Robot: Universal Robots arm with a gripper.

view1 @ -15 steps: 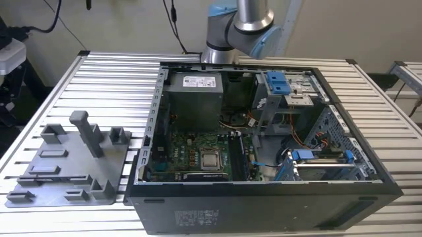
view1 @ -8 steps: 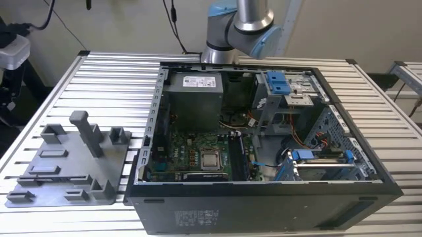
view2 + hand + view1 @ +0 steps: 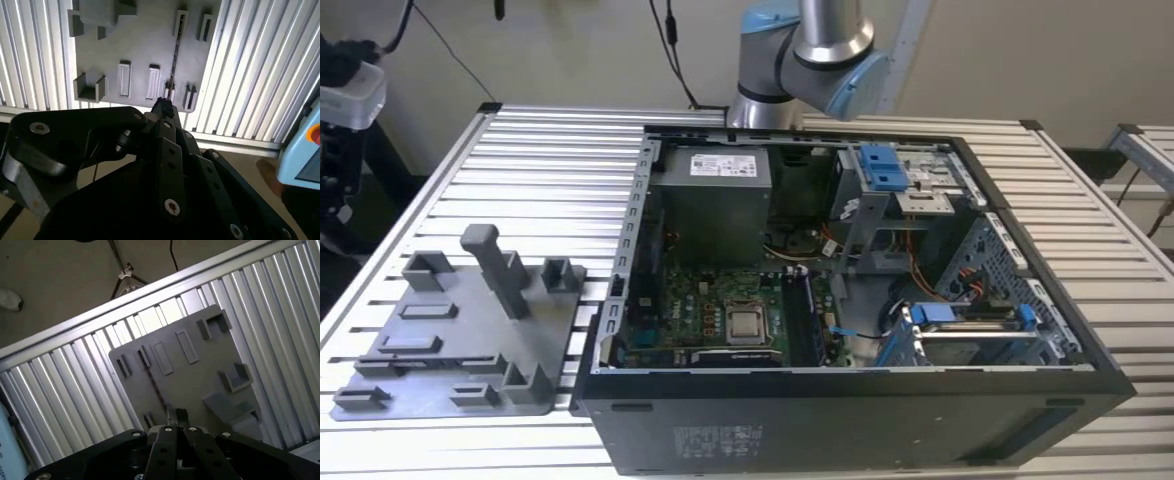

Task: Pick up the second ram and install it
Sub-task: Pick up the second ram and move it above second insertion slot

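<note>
second wrist view showed the gripper [image 3: 163, 106] pressed together and empty, well above the holder tray [image 3: 135, 45], where the second ram [image 3: 174, 60] stood on edge, likely to offer a pinchable top edge.

The holder tray [image 3: 464, 335] lies on the counter [image 3: 534, 170] at the exterior view's left, with the open computer case [image 3: 854, 420] just beside it on the right. The arm [image 3: 814, 50] is behind the case. In both wrist views the second ram [image 3: 175, 55] [image 3: 154, 382] stands on edge in the tray.
</note>
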